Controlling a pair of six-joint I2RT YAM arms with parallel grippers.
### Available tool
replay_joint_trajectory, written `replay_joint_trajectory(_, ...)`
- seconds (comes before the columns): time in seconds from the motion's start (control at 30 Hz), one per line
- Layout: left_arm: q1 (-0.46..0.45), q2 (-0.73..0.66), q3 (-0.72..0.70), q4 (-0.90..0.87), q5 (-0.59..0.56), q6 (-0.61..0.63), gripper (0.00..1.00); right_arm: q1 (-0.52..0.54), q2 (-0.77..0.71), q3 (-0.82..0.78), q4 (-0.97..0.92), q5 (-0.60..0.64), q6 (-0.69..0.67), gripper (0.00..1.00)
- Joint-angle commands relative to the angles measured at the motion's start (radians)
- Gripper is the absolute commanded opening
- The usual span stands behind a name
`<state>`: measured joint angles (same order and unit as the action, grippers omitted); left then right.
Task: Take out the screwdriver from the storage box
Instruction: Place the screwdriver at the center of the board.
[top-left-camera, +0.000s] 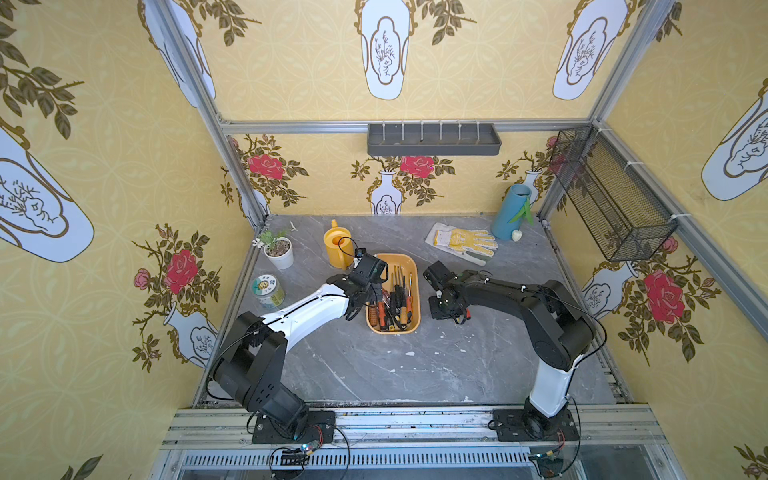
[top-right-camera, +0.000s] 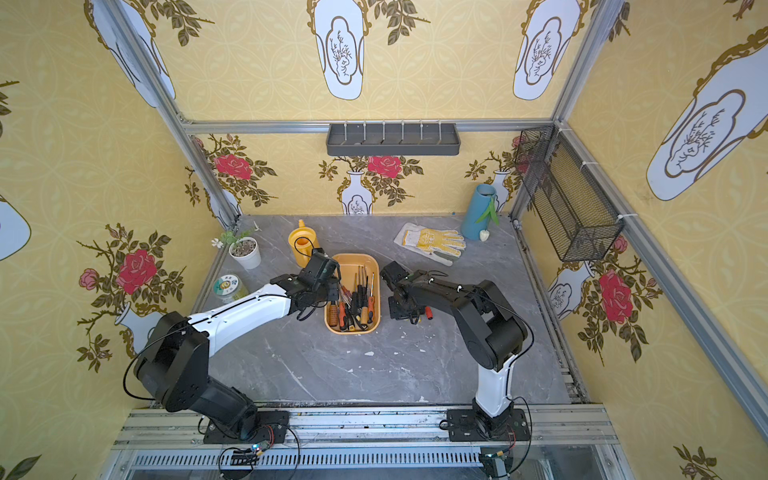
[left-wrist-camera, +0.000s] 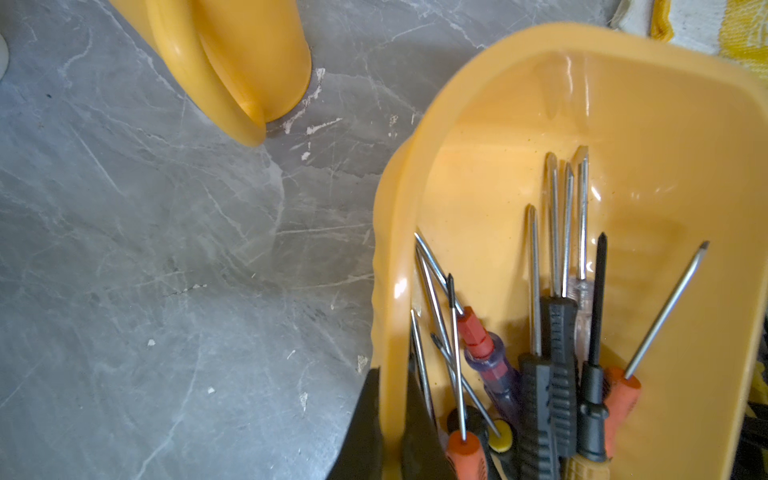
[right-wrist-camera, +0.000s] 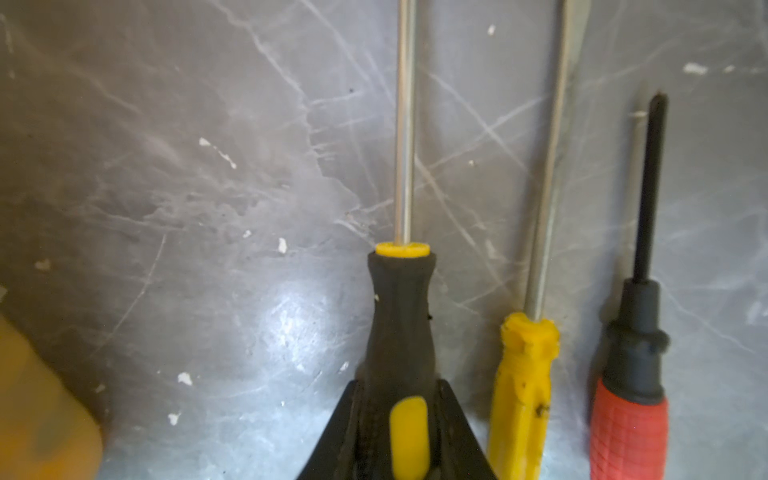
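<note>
The left tool (left-wrist-camera: 392, 374) is pressed together on the side wall of the storage box (top-left-camera: 394, 262), 1 finger inside and 1 outside. The box sits in the middle of the tabletop (top-left-camera: 374, 365) and holds a heap of screwdrivers (left-wrist-camera: 561, 353), handles toward the robot. The right tool (right-wrist-camera: 399, 386) pinches the black-and-yellow screwdriver (right-wrist-camera: 399, 316) by its handle, outside the box, just beside its right wall and low over the tabletop. 2 more lie next to it: a yellow screwdriver (right-wrist-camera: 523, 374) and a red-and-black screwdriver (right-wrist-camera: 631, 415). The round tin (top-left-camera: 266, 289) carries a green label; its writing is too small to read.
</note>
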<state>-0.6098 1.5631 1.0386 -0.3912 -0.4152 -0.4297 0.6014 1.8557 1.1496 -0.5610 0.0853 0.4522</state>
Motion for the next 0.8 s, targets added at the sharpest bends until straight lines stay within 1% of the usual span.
replay_joint_trajectory(0.0,-0.001,0.002,0.001,0.040,-0.014,-0.006,0.00,0.000,0.012,0.000,-0.018,0.022,0.010,0.26)
replay_joint_trajectory(0.07,-0.001,0.002,0.002,0.040,-0.013,-0.009,0.00,0.000,0.015,-0.002,-0.020,0.021,0.012,0.32)
replay_joint_trajectory(0.27,-0.001,0.004,-0.002,0.043,-0.019,-0.007,0.00,0.001,0.017,-0.001,-0.025,0.022,0.017,0.41)
replay_joint_trajectory(0.53,-0.001,0.005,-0.003,0.042,-0.018,-0.011,0.00,0.002,0.004,0.010,-0.028,0.024,0.020,0.48)
replay_joint_trajectory(0.77,-0.001,0.009,-0.009,0.046,-0.019,-0.014,0.00,0.009,-0.070,0.026,-0.008,0.012,0.013,0.51)
